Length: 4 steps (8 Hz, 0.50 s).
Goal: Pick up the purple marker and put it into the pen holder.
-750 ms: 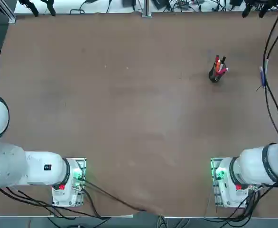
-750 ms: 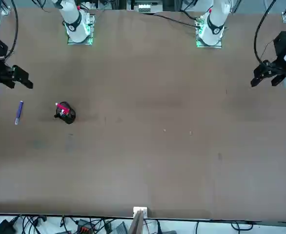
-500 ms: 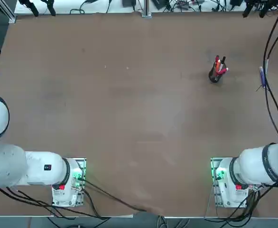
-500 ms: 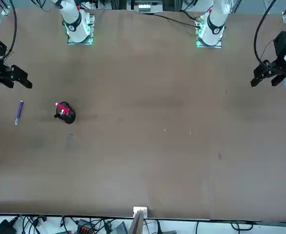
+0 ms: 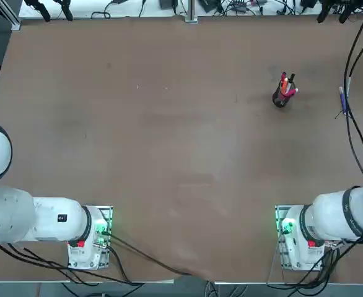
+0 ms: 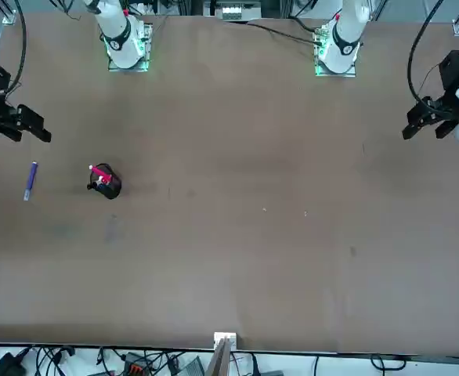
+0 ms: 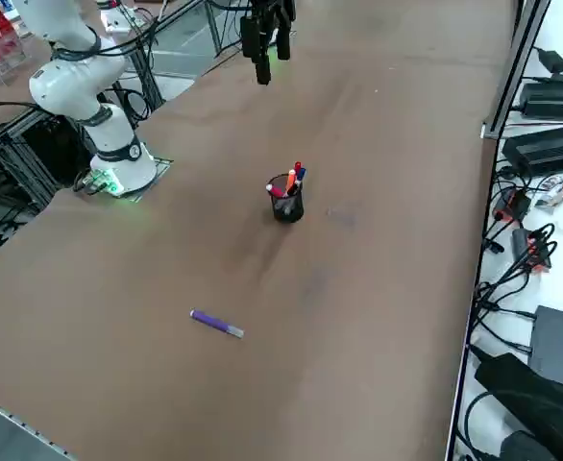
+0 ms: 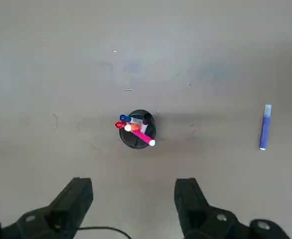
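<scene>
Opening step: approach not yet begun. Pincer [image 8: 133,199] raised high above the bench [image 6: 245,235], pointing down, jaws wide, holding nothing. Holder [image 8: 137,129] standing on the bench below and just ahead of the fingertips [image 8: 81,186], upright, with red, orange and pink pens leaning out of it. Marker [image 8: 264,127] lying flat on the bench, well off to one side of the pincer, apart from the holder and touching nothing.

Next move, as judged: shift sideways until centred over the marker, turn the wrist so the jaws straddle its thin barrel across the short way, then descend to the bench surface. Thin, low-lying body likely to leave little margin for height.

Hard to make out: in the top view, marker [image 5: 342,99] partly masked by a hanging cable [image 5: 349,74]. In the front view, pincer [image 6: 27,125] cut close by the picture's edge. Cap end of the marker not distinguishable.
</scene>
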Motion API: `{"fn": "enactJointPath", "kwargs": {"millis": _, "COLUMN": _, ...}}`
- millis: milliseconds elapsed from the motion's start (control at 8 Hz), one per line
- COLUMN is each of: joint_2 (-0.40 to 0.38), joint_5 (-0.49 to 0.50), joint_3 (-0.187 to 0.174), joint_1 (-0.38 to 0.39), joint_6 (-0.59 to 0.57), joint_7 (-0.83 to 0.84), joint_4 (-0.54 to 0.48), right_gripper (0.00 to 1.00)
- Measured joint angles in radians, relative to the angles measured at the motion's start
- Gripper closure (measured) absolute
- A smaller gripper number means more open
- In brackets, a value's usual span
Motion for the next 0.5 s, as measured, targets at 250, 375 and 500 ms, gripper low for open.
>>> {"fn": "enactJointPath", "kwargs": {"millis": 250, "joint_2": 0.003, "joint_5": -0.001, "joint_3": -0.001, "joint_1": -0.008, "joint_6": -0.022, "joint_7": 0.001, "joint_4": -0.002, "right_gripper": 0.0}}
{"fn": "enactJointPath", "kwargs": {"millis": 375, "joint_2": 0.007, "joint_5": -0.002, "joint_3": -0.003, "joint_1": -0.026, "joint_6": -0.061, "joint_7": 0.001, "joint_4": -0.003, "right_gripper": 0.0}}
{"fn": "enactJointPath", "kwargs": {"millis": 500, "joint_2": 0.017, "joint_5": -0.003, "joint_3": -0.005, "joint_1": -0.055, "joint_6": -0.114, "joint_7": 0.001, "joint_4": -0.005, "right_gripper": 0.0}}
